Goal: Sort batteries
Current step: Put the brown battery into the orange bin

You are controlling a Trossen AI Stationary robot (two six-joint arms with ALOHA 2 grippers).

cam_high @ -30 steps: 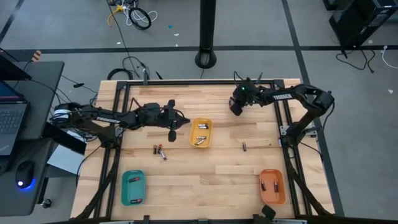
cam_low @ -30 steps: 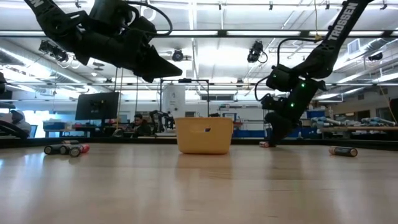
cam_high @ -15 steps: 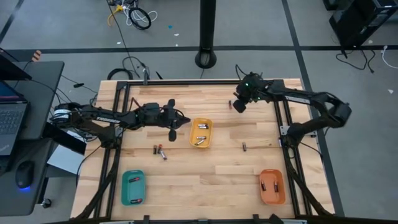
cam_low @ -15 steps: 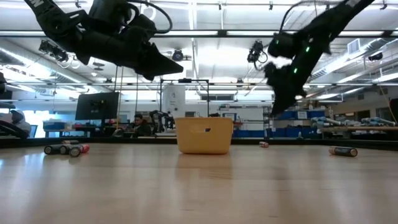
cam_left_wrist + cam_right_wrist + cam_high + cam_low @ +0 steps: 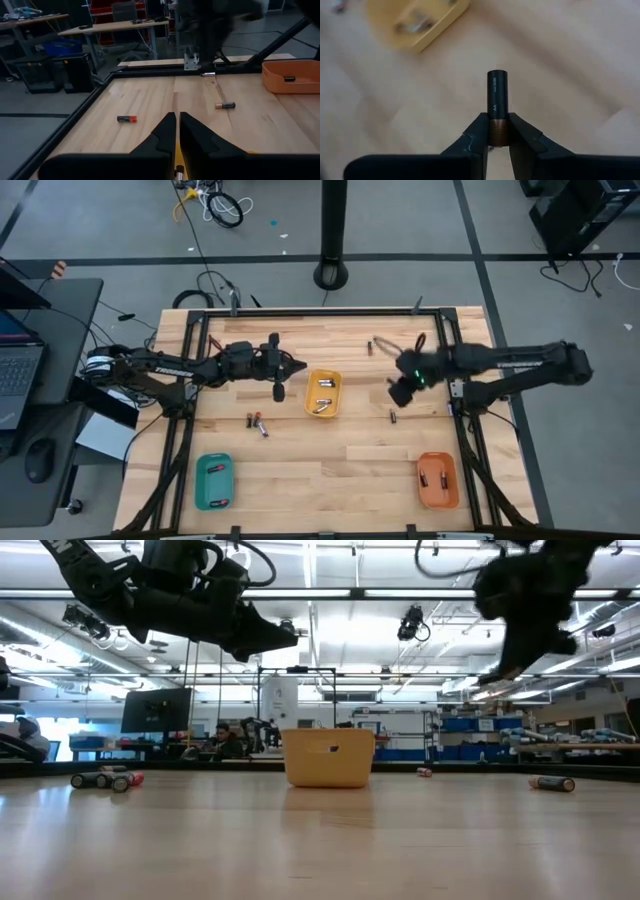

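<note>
We see an AA battery (image 5: 497,95) pinched at its copper end between the fingers of the right gripper (image 5: 497,131), standing out past the fingertips above the bare wood of the bench (image 5: 330,470). In the high view that right gripper (image 5: 402,390) hangs over the bench between the yellow tray (image 5: 322,394) and the bench's right edge, just above a lone battery (image 5: 393,416) lying on the wood. Another loose battery (image 5: 368,346) lies near the far edge. A small cluster of batteries (image 5: 257,422) rests left of the yellow tray, which itself holds a few cells. The orange tray (image 5: 437,479) at the near right has batteries in it, and so does the teal tray (image 5: 213,481) at the near left. The left gripper (image 5: 279,375) waits above the bench just left of the yellow tray, its fingers (image 5: 167,131) pressed together with nothing between them.
</note>
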